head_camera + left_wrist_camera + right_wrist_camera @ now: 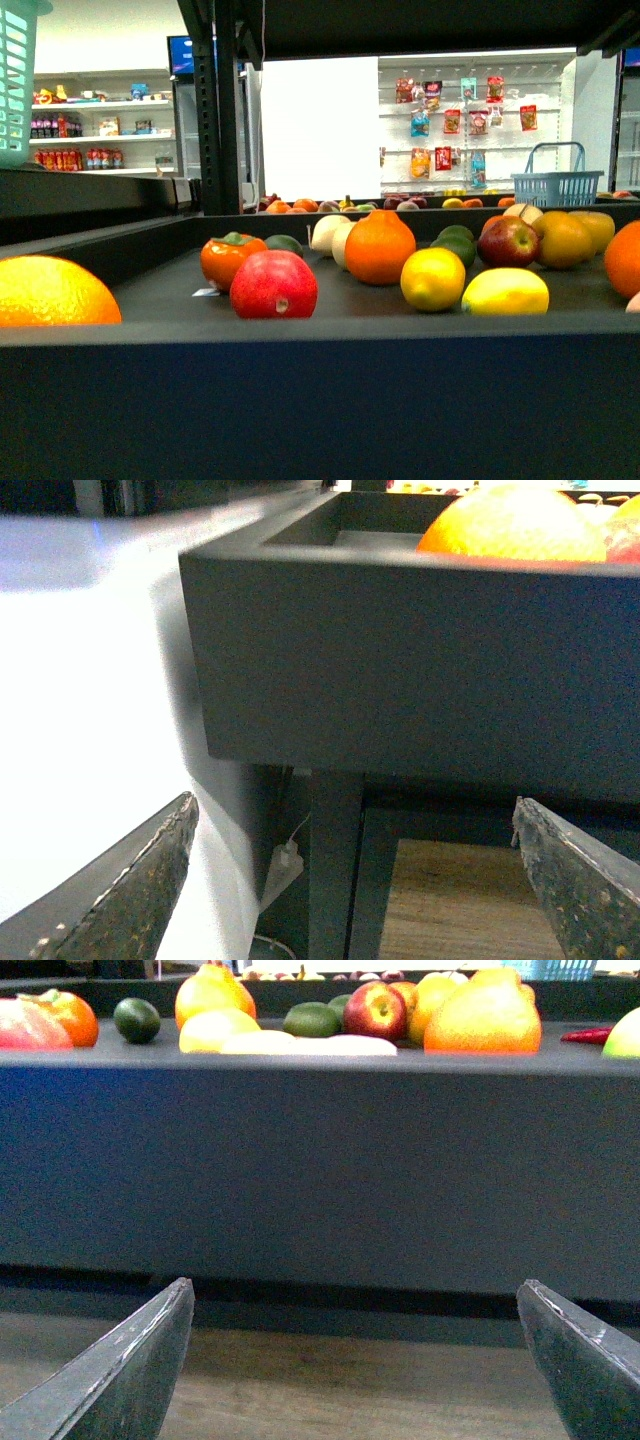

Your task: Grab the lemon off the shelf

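The lemon [505, 292] is a bright-yellow oval lying on the black shelf's [320, 400] tray, right of centre, just behind the raised front rim. In the right wrist view it shows pale yellow [310, 1045] above the rim of the shelf [320, 1160]. My right gripper [355, 1360] is open and empty, below and in front of the rim. My left gripper [355, 880] is open and empty, low by the shelf's [400, 660] left front corner. The lemon is out of the left wrist view. Neither arm shows in the front view.
A rounder yellow fruit [433, 278], red apple [273, 285], knobbed orange [380, 247], persimmon [230, 260], avocado [457, 243], dark apple [508, 242] and golden fruits [565, 238] share the tray. A big orange [50, 292] sits far left. A wood-look panel [350, 1380] lies below. A black upper tier [400, 25] hangs overhead.
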{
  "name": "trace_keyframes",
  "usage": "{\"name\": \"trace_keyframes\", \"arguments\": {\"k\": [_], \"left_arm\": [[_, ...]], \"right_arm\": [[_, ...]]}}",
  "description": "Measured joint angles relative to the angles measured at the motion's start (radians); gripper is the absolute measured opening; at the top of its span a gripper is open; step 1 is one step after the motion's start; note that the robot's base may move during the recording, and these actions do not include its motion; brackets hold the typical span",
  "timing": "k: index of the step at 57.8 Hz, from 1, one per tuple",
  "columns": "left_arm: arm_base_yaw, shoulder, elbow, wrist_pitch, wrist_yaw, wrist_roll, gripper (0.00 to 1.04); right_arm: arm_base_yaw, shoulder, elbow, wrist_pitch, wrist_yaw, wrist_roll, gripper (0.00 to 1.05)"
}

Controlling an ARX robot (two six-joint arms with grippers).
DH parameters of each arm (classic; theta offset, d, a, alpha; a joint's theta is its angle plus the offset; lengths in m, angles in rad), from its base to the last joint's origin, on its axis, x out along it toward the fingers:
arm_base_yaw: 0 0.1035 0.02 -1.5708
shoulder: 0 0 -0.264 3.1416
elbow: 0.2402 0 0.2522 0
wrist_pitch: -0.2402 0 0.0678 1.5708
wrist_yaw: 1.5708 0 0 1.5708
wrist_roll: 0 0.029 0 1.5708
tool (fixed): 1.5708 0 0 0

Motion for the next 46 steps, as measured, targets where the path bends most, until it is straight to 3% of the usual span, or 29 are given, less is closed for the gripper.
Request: {"name": "trace_keyframes", "arguments": {"k": [46], "left_arm": [[0.0, 0.0, 0.0, 0.0, 0.0, 0.0, 0.97]], "right_arm": [[0.0, 0.0, 0.0, 0.0, -0.001, 0.0, 0.97]]}}
